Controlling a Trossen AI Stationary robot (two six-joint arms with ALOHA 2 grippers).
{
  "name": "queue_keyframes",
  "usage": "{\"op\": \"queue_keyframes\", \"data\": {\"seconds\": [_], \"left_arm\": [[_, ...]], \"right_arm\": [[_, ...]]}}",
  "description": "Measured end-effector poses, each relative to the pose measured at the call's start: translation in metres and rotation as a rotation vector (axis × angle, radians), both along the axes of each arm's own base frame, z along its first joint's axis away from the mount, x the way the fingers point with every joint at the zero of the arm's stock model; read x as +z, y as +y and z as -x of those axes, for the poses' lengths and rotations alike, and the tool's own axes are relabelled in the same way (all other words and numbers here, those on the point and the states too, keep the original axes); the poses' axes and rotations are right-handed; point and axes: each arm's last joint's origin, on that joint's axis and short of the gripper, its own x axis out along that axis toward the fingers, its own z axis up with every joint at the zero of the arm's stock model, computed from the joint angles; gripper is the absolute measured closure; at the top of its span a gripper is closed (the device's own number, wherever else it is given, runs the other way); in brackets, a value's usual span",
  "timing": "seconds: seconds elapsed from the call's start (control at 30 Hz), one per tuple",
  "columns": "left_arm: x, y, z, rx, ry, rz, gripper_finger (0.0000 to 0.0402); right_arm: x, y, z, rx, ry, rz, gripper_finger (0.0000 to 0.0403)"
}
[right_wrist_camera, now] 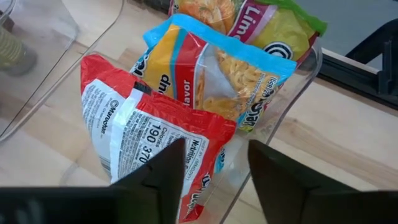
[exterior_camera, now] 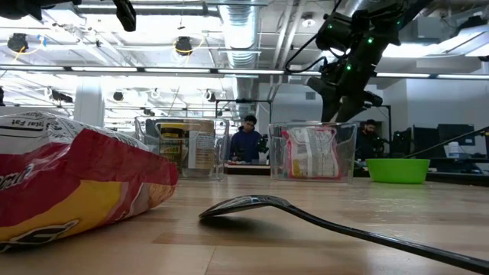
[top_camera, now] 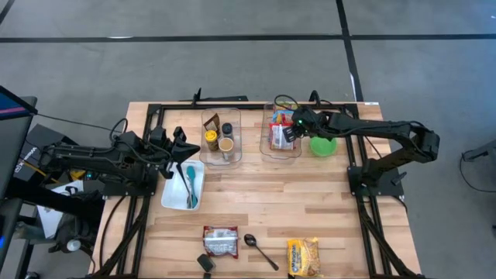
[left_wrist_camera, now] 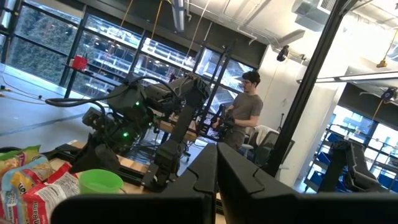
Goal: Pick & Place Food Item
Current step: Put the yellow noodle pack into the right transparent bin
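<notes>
A red and white noodle packet (right_wrist_camera: 143, 137) stands on edge in a clear bin (right_wrist_camera: 292, 99) at the table's far side and leans on a blue and orange packet (right_wrist_camera: 211, 68). Behind that is a green and yellow one (right_wrist_camera: 267, 25). My right gripper (right_wrist_camera: 214, 155) hangs open just above the red packet's near end, slanting down, with nothing between its fingers; it also shows over the bin from overhead (top_camera: 288, 132) and from table height (exterior_camera: 344, 95). My left gripper (top_camera: 190, 147) waits shut at the table's left, its closed fingers (left_wrist_camera: 216, 180) raised.
A green bowl (top_camera: 323, 145) sits right of the bin. A second clear bin (top_camera: 220, 136) holds jars. A white tray (top_camera: 184, 184) with utensils lies below my left gripper. At the near edge lie a red packet (top_camera: 220, 241), a spoon (top_camera: 260, 249) and a yellow packet (top_camera: 303, 256).
</notes>
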Motion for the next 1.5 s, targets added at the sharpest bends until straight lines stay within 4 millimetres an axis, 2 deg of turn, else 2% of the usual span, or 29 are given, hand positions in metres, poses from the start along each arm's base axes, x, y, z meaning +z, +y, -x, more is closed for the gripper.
{"op": "queue_keyframes", "data": {"seconds": [0.13,0.27,0.47,0.73,1.03,1.27,1.43,1.5], "left_arm": [[0.000,0.000,0.000,0.000,0.000,0.000,0.0398],[0.000,0.000,0.000,0.000,0.000,0.000,0.0398],[0.000,0.000,0.000,0.000,0.000,0.000,0.0398],[0.000,0.000,0.000,-0.001,0.000,0.000,0.0398],[0.000,0.000,0.000,0.000,0.000,0.000,0.0398],[0.000,0.000,0.000,-0.001,0.000,0.000,0.0398],[0.000,0.000,0.000,0.000,0.000,0.000,0.0398],[0.000,0.000,0.000,-0.001,0.000,0.000,0.0398]], "right_arm": [[0.000,0.000,0.000,0.009,0.002,-0.002,0.0189],[0.002,0.000,0.001,0.011,-0.004,0.003,0.0175],[0.013,0.000,0.008,0.001,-0.047,0.021,0.0186],[0.039,0.011,0.021,0.026,-0.166,0.042,0.0211],[0.064,0.039,0.031,0.197,-0.337,-0.046,0.0255],[0.075,0.065,0.032,0.370,-0.411,-0.108,0.0333],[0.081,0.084,0.025,0.487,-0.514,-0.194,0.0388],[0.084,0.091,0.021,0.536,-0.560,-0.231,0.0399]]}}
